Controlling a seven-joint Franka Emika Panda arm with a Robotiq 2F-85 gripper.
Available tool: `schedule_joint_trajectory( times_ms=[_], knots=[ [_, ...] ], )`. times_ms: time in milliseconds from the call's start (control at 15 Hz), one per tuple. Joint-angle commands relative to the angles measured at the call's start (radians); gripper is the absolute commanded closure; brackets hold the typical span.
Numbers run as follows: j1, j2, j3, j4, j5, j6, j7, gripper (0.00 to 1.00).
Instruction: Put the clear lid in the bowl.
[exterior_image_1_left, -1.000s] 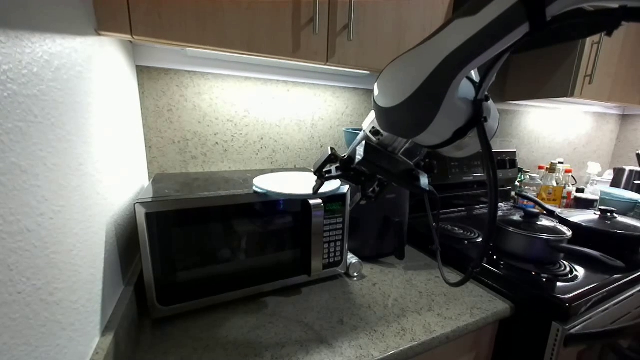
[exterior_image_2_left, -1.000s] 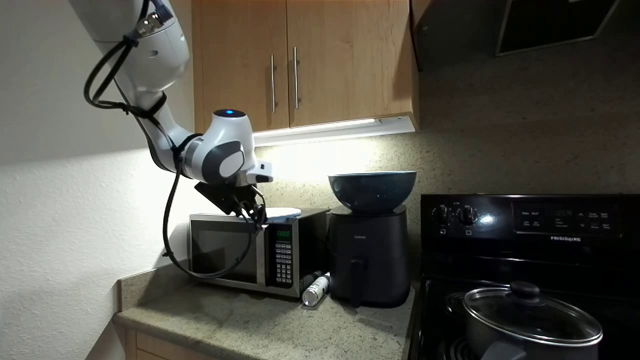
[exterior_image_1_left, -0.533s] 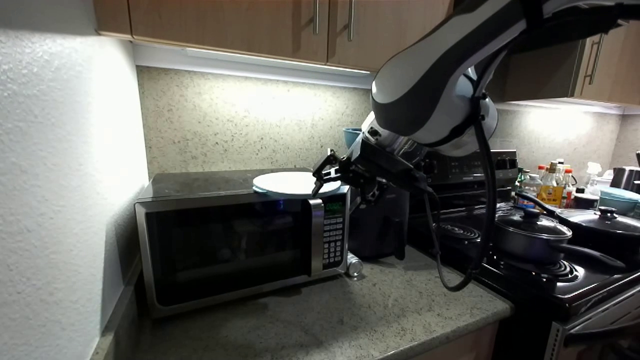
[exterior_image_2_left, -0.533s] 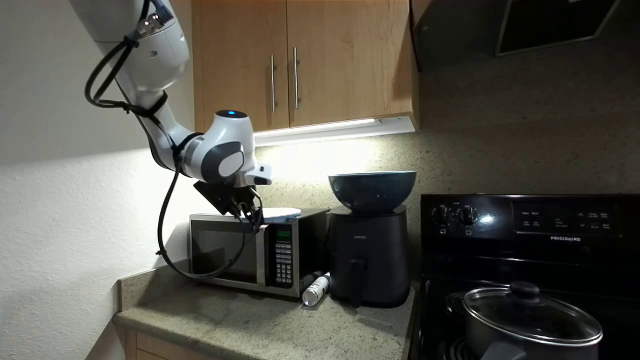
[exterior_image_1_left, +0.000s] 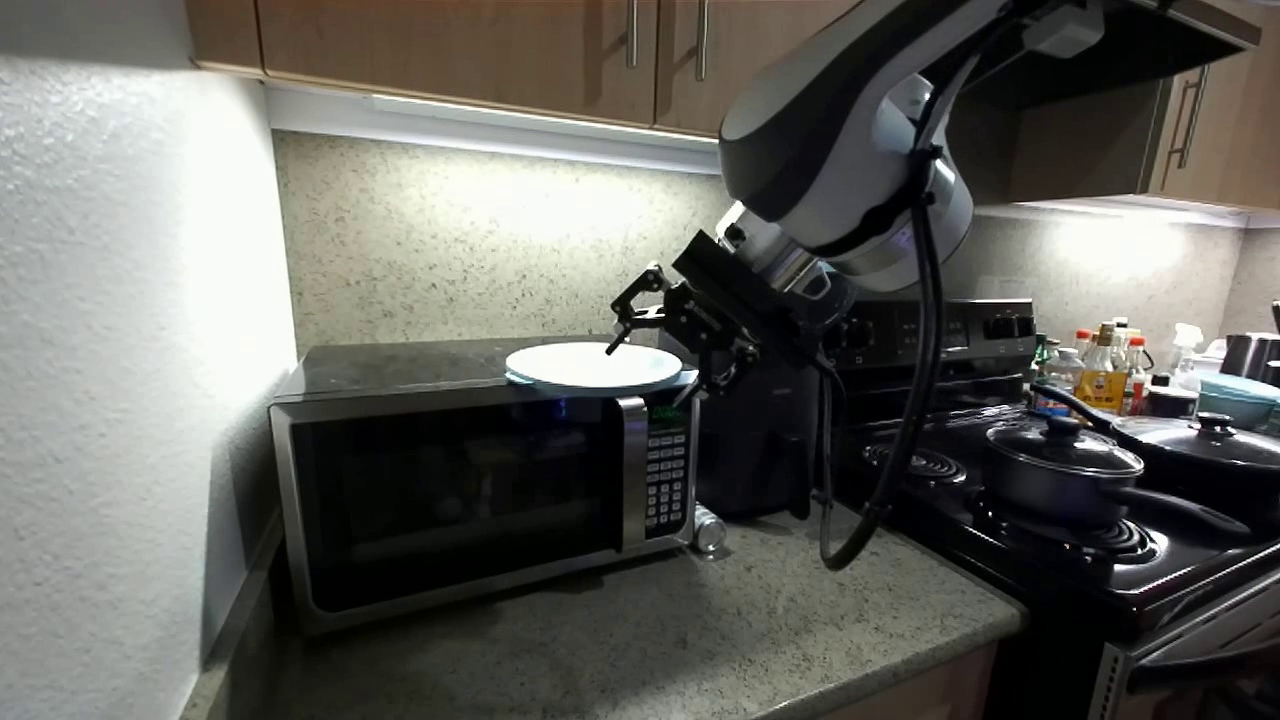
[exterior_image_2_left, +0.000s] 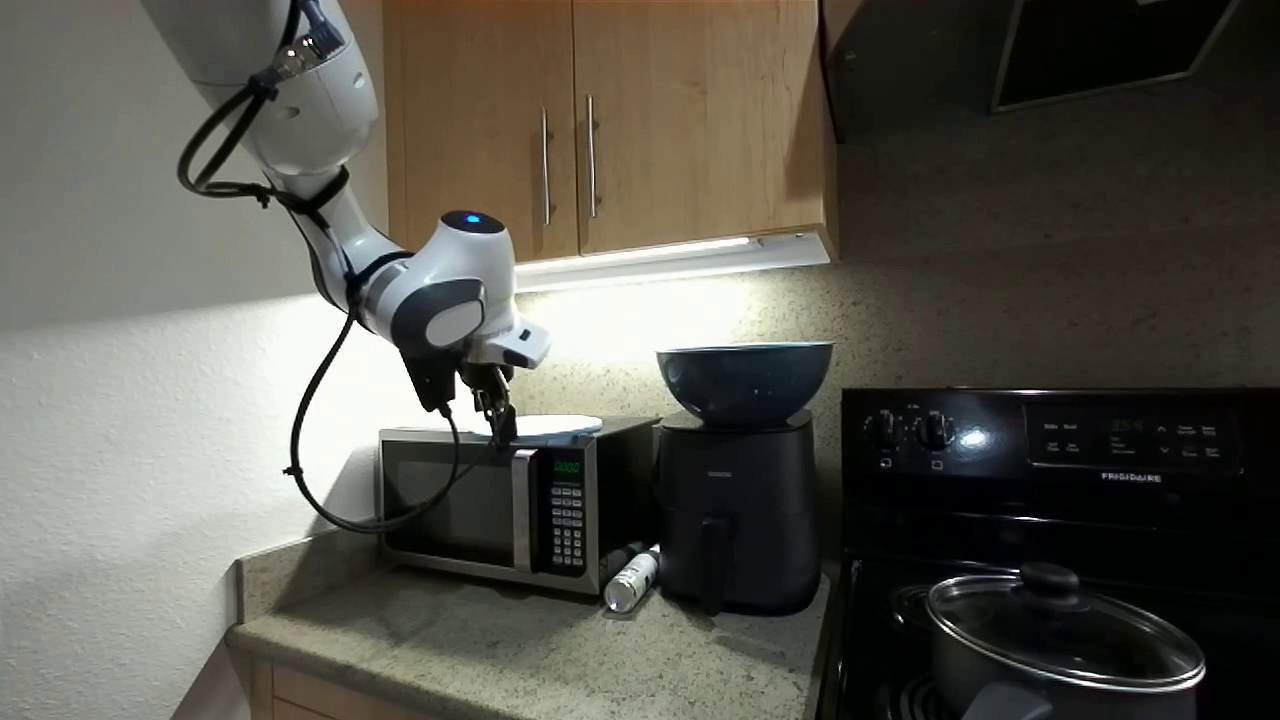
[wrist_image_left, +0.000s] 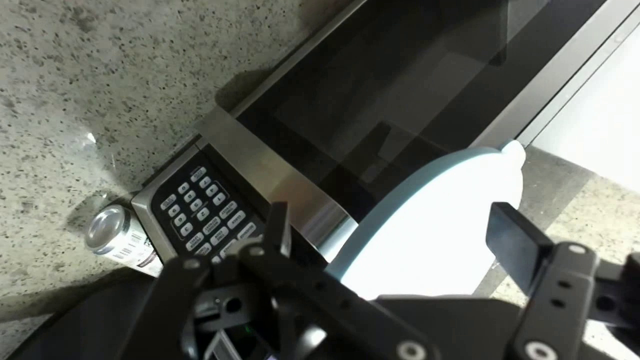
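The clear lid, a flat whitish disc with a pale blue rim, lies on top of the microwave at its front right corner, in both exterior views (exterior_image_1_left: 570, 367) (exterior_image_2_left: 560, 426) and the wrist view (wrist_image_left: 430, 225). The dark teal bowl (exterior_image_2_left: 745, 385) stands upright on the black air fryer. It is hidden behind the arm in an exterior view and out of the wrist view. My gripper (exterior_image_1_left: 650, 372) is open and empty at the lid's right edge. In the wrist view its fingers (wrist_image_left: 390, 220) stand wide apart, with the lid showing between and beyond them.
The microwave (exterior_image_1_left: 460, 500) stands on the counter by the wall, its handle (exterior_image_1_left: 632, 475) just below the lid. The air fryer (exterior_image_2_left: 740, 520) stands beside it, with a can (exterior_image_2_left: 632, 580) lying between. Cabinets (exterior_image_2_left: 700, 130) hang above. Lidded pots (exterior_image_1_left: 1065, 465) stand on the stove.
My gripper has risen a little and turned, its fingers now tilted more downward. In an exterior view it has shifted left over the lid's edge. The lid and bowl have not moved.
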Motion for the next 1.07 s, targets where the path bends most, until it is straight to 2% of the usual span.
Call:
schedule_joint_trajectory(
  times_ms=[0, 400, 733, 800, 867, 1000],
  knots=[
    [0.0, 0.003, -0.002, 0.003, -0.008, -0.001, 0.015, 0.0],
    [0.006, 0.072, -0.007, 0.005, -0.067, 0.23, -0.066, 0.0],
    [0.001, 0.116, -0.01, 0.012, -0.082, 0.326, -0.056, 0.0],
    [0.0, 0.122, -0.008, 0.013, -0.082, 0.335, -0.056, 0.1],
    [-0.002, 0.127, -0.008, 0.015, -0.083, 0.338, -0.057, 0.26],
    [-0.004, 0.134, -0.006, 0.018, -0.084, 0.343, -0.059, 0.4]
  ],
)
